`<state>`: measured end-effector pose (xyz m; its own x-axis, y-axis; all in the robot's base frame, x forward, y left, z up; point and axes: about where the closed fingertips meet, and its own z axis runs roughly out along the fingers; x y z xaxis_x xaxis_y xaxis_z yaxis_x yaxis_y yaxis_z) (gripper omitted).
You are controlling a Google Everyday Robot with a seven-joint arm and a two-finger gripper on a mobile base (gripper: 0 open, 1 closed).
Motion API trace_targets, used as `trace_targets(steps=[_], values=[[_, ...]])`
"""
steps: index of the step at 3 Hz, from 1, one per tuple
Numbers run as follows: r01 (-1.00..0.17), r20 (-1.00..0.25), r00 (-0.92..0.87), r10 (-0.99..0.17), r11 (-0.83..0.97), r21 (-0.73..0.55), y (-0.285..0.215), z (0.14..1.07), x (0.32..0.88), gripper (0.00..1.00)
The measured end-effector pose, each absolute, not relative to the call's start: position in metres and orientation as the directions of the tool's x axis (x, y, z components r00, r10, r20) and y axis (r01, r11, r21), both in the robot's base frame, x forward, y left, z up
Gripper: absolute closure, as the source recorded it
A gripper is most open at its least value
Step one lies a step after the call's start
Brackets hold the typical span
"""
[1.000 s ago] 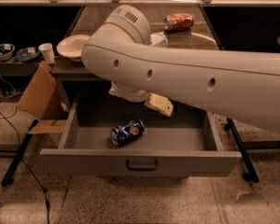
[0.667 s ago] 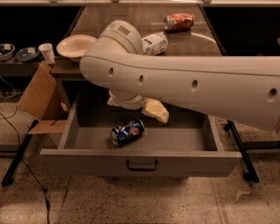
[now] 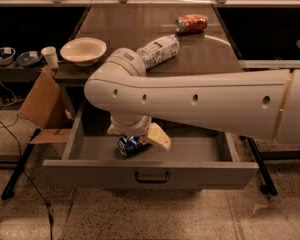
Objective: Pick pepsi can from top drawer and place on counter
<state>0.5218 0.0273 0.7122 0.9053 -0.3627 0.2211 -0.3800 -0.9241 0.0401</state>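
The pepsi can point(image 3: 131, 145), dark blue, lies on its side on the floor of the open top drawer point(image 3: 90, 174), near the front and left of centre. My gripper point(image 3: 137, 136) hangs from the big white arm, down inside the drawer and right over the can. Its cream fingers point(image 3: 159, 137) stand apart, one on each side of the can, and the wrist sits just above the can. The glossy counter point(image 3: 125, 24) lies behind the drawer.
On the counter lie a white-labelled bottle point(image 3: 158, 50) and an orange-red can point(image 3: 191, 23), both on their sides, and a cream bowl point(image 3: 83, 50) stands at the left edge. A cardboard flap point(image 3: 40, 101) leans at the drawer's left. A cup point(image 3: 50, 56) stands on a side shelf.
The arm has swung lower and towards the front of the drawer. The gripper has come down from higher above the can to directly over it. The can has not moved.
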Motion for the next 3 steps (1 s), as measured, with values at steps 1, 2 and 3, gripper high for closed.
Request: trace_targets(steps=[1, 2, 3], values=[[-0.36, 0.177, 0.918, -0.354, -0.933, 0.003, 0.044, 0.696, 0.519, 0.0], [-0.349, 0.173, 0.921, -0.349, -0.937, -0.034, 0.057, 0.692, 0.525, 0.0], [-0.347, 0.19, 0.917, -0.35, -0.937, -0.051, 0.062, 0.691, 0.539, 0.0]])
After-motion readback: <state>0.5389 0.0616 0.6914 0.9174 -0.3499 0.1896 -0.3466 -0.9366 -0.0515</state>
